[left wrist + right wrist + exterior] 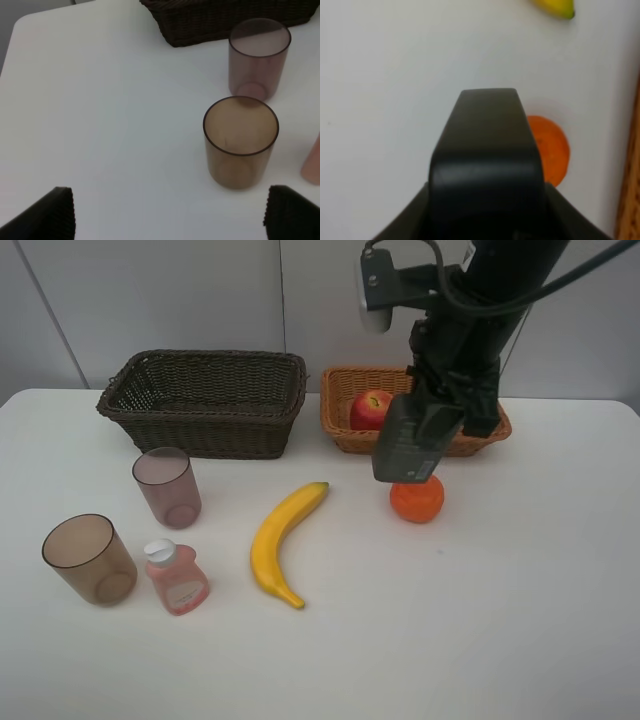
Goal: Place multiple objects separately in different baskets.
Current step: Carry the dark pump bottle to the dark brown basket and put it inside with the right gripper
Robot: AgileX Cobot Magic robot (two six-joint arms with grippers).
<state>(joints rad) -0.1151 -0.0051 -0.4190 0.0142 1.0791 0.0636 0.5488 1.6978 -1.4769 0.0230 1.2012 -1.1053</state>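
The orange tangerine (417,500) sits on the white tabletop (520,620), just in front of the light orange-tan basket (345,430). It is not the piece in hand. My right pincer (408,462) hangs directly over it, nose down, and in the high view the dark thing it holds covers the top of the fruit. Its jaws are closed on that dark thing. The right wrist camera is mostly filled by the dark thing in its grip, with only a slice of tangerine showing beside it.

The red apple (370,408) already lies in the tan basket, so I judge fruit belongs there and the tangerine has only a short hop. Being round, it may roll if nudged off centre, so I would want empty jaws centred on it before closing.

Further out, the yellow banana (280,540) lies loose near the middle, well apart from both baskets. On the left stand the farther cup (167,487) and the nearer cup (88,558), with the small pink bottle (177,577) just beside the nearer one. Behind them is the dark brown basket (205,400), with nothing that I can see in it. I guess these containers are meant for it.

My left pincer (170,222) is spread wide. It faces the nearer cup and touches nothing.
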